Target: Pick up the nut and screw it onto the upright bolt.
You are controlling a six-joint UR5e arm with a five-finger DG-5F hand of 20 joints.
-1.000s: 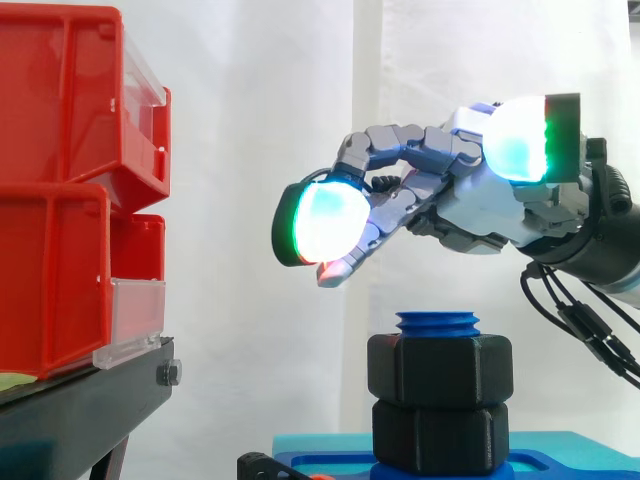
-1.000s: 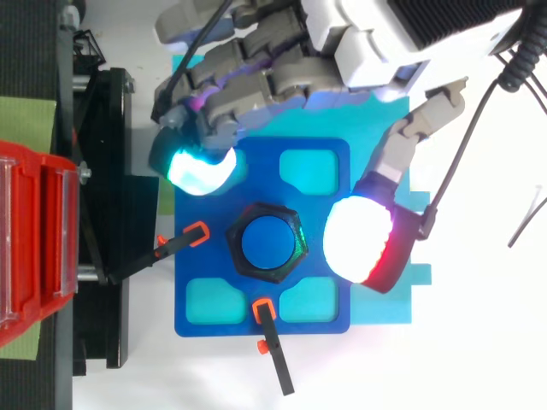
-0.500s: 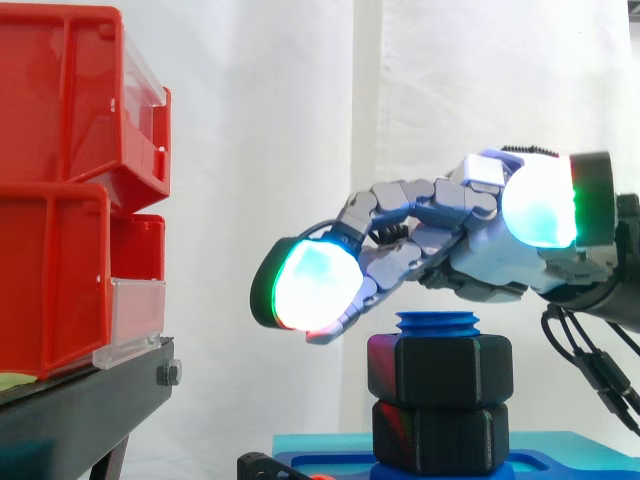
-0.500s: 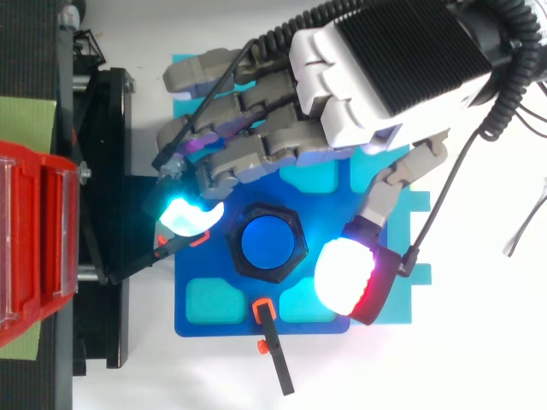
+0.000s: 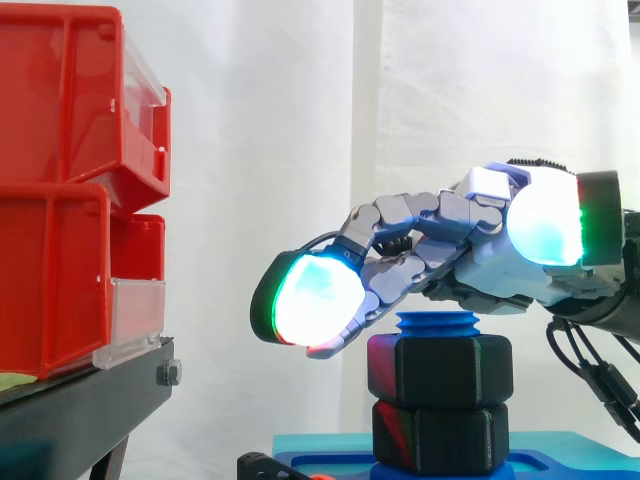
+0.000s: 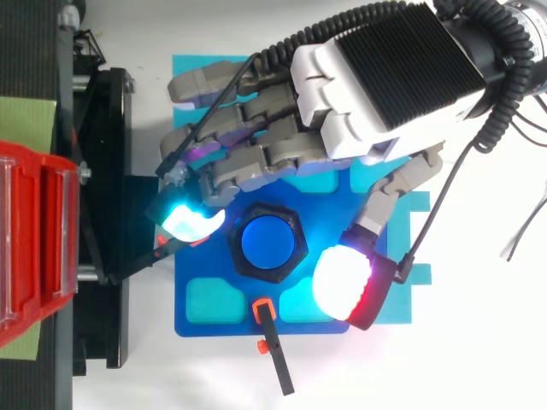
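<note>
Red plastic bins (image 5: 60, 190), stacked on a black stand (image 5: 80, 400), stand well to one side of the bolt, away from the arm. The hand (image 6: 376, 77) extends over the bolt with its fingers loosely spread and relaxed, gripping nothing.

Seen from above, the fingers (image 6: 248, 162) lie along one side of the bolt and the thumb (image 6: 397, 184) along the opposite side. The bolt's top shows in the gap between them. From the side, the hand's underside is just above the bolt's top; contact cannot be judged.

A blue base plate (image 6: 184, 329) carries the bolt at its centre. The nut (image 5: 440, 368), black and hexagonal, sits on the bolt directly below the hand, and no fingertip touches it. It rests above a second black hexagonal piece (image 5: 440, 437). The blue bolt (image 5: 437, 323) stands upright, its threaded end projecting just above the nut. An orange-tipped clamp (image 6: 273, 350) lies at the plate's edge near the bolt.
</note>
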